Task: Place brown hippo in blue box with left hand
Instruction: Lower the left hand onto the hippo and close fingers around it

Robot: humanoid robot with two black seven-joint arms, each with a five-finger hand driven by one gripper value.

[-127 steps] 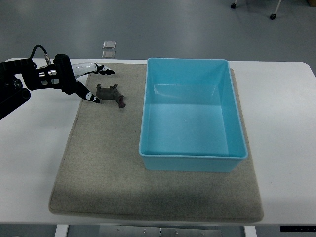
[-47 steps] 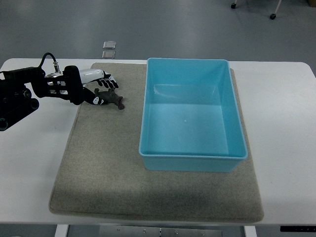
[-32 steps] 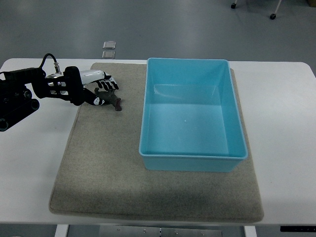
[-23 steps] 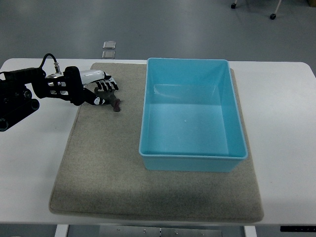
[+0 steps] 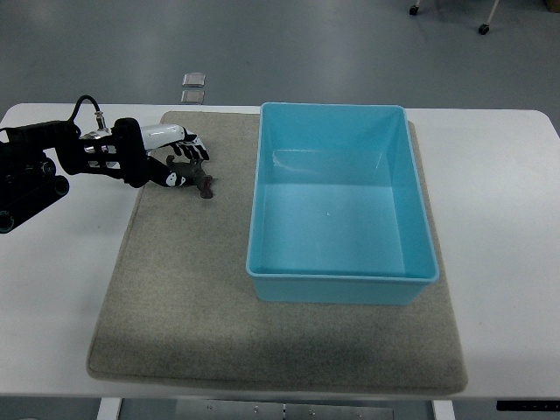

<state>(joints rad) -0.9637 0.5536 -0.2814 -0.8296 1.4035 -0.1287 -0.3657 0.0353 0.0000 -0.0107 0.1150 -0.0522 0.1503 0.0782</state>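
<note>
Left black-and-white robot hand [image 5: 175, 163] at far-left part of grey felt mat [image 5: 192, 306], fingers curled around small brown toy hippo [image 5: 199, 179]. Hippo under fingers, one end poking out toward camera-right; whether lifted off mat, cannot tell. Light blue plastic box [image 5: 341, 201] near, to hippo's right, not touching.

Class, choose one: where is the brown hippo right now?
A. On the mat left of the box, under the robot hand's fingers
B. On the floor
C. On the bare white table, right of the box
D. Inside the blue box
A: the hippo lies on the grey mat left of the blue box, with the left robot hand closed over it.
</note>
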